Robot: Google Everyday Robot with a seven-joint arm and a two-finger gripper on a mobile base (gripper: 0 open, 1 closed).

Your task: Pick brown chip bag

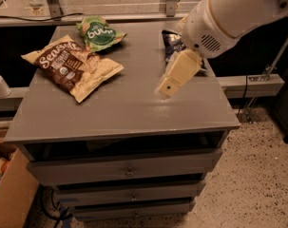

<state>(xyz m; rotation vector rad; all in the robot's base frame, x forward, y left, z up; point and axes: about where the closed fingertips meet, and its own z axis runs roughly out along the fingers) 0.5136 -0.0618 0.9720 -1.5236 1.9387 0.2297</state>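
Note:
The brown chip bag lies flat on the left part of the grey cabinet top; it is tan and crinkly with a dark brown panel and white script. My gripper hangs from the white arm at the upper right. It is over the right middle of the top, well to the right of the brown bag and not touching it.
A small green bag lies at the back, just behind the brown bag. A dark navy bag lies at the back right, partly hidden by my arm. Drawers are below the top. A cardboard box stands at the lower left.

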